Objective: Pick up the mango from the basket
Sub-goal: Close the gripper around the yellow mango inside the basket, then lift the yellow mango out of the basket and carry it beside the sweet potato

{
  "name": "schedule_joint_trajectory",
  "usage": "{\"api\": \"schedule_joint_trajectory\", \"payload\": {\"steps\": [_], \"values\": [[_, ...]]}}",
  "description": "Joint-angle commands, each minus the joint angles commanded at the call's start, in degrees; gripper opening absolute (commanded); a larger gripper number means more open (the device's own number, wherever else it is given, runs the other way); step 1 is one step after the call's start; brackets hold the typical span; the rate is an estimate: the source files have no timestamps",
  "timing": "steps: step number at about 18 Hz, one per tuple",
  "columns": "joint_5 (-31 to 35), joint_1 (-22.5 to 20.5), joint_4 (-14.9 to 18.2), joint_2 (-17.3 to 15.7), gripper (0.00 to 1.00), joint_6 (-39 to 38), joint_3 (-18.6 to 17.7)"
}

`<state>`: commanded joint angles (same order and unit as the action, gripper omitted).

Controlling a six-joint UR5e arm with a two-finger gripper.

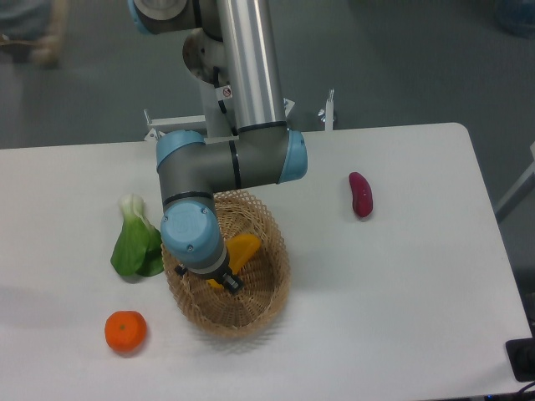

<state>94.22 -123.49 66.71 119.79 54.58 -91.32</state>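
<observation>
Beside end effector [227,282], mango [243,248]

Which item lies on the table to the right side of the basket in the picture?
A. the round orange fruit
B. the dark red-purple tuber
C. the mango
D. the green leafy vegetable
B. The dark red-purple tuber lies alone on the white table, right of the basket; the round orange fruit and the green leafy vegetable are on the left, and the mango is inside the basket.
</observation>
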Motion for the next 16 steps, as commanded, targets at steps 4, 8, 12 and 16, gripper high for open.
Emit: {"api": "schedule_joint_trajectory", "payload": {"steps": [4, 8, 12, 16], "values": [[-0.4, -2.1, 0.4, -2.2, 0.38, 0.2, 0.4], [-1.5, -6.5, 0.5, -5.4, 0.39, 1.6, 0.8], [-1.8, -11.7, 0.9, -7.6, 0.39, 7.5, 1.4], [-6.3, -17.2, 0.9, -7.6, 0.39, 10.3, 5.7]]}}
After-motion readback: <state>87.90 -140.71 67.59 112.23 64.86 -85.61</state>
